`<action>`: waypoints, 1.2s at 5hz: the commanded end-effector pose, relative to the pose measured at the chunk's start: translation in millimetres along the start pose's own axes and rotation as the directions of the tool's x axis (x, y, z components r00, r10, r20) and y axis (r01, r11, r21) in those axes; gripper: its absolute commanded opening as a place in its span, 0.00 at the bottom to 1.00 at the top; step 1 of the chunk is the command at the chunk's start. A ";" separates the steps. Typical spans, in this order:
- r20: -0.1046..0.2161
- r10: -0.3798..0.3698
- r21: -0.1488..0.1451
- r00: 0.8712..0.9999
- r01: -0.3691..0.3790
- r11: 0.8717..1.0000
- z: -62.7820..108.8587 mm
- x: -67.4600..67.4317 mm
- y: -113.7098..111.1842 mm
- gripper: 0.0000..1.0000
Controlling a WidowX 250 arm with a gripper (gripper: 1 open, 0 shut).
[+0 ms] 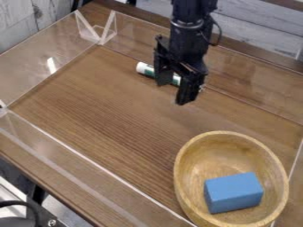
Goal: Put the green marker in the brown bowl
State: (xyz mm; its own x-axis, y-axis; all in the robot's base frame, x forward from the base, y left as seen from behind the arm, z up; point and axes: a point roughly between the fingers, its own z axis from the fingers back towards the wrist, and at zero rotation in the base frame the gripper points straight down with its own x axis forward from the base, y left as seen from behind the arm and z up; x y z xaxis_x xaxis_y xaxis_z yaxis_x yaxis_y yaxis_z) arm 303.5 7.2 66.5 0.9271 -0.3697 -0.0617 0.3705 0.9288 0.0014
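The green marker (144,68) lies on the wooden table at the back centre. Only its white left end and parts of its green barrel show; the rest is behind my gripper. My gripper (174,80) points straight down in front of the marker, open, with both fingers on the near side of the barrel. It is low, near the table surface, and nothing is gripped. The brown bowl (182,173), wide and of light wood, sits at the front right, well apart from the gripper.
A blue rectangular block (232,191) lies inside the bowl. Clear acrylic walls (35,133) fence the table on the left and front, and a clear folded stand (95,27) sits at the back left.
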 end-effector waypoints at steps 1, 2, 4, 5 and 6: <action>0.046 -0.024 0.031 0.999 0.023 0.999 7.4 4.2 10.0 1.00; 0.049 -0.048 0.041 0.998 0.046 0.998 2.5 4.6 13.8 1.00; 0.056 -0.079 0.060 0.995 0.075 0.995 -4.7 6.7 23.5 1.00; 0.057 -0.090 0.067 0.994 0.086 0.994 -6.2 8.3 27.5 1.00; 0.059 -0.101 0.072 0.993 0.097 0.993 -7.5 9.7 30.2 1.00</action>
State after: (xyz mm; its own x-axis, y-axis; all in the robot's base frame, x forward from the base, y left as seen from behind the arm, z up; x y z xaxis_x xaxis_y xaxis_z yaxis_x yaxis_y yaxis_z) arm 312.5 27.6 43.9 0.8816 -0.4691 -0.0518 0.4710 0.8815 0.0337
